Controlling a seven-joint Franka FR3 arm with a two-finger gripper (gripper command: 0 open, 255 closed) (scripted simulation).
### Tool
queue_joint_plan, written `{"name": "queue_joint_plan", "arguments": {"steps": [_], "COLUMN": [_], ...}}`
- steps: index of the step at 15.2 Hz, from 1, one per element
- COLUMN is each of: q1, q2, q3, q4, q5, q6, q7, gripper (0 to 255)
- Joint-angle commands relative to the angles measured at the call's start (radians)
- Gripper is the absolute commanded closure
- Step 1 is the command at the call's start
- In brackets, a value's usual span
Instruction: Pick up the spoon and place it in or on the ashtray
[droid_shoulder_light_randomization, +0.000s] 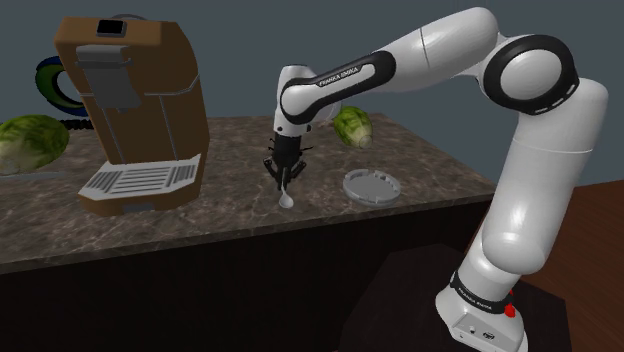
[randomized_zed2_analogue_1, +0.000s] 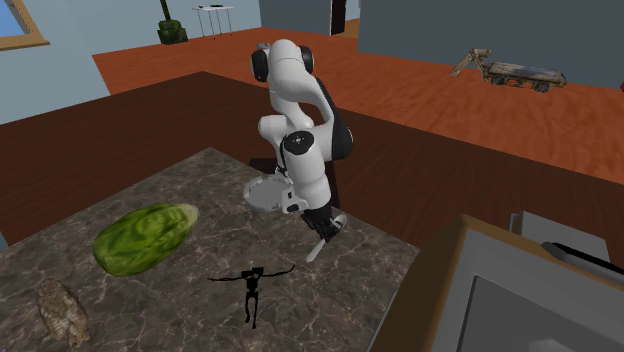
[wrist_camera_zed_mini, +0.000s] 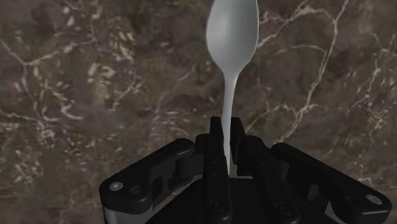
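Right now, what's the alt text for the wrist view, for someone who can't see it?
The black gripper is shut on the handle of a pale grey spoon, whose bowl points away from the hand. Behind it lies a dark brown marbled countertop with pale veins.

Shoulder camera, beside the stand (droid_shoulder_light_randomization: 400, 300), looks down across the marbled tabletop (droid_shoulder_light_randomization: 230, 215); second exterior camera faces the arm (randomized_zed2_analogue_1: 290, 70) from the tabletop's opposite side; wrist camera peers close along the fingers (wrist_camera_zed_mini: 215, 178) onto the same tabletop
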Motion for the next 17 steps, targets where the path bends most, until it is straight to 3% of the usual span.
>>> {"name": "queue_joint_plan", "arguments": {"steps": [1, 17], "q1": [0.000, -0.005], "q2": [-0.009, -0.056], "q3": [0.000, -0.002], "q4": [0.014, 0.171], "q5": [0.000, -0.005], "q6": [-0.022, -0.224], "q7": [0.005, 0.037], "gripper": [255, 255]}}
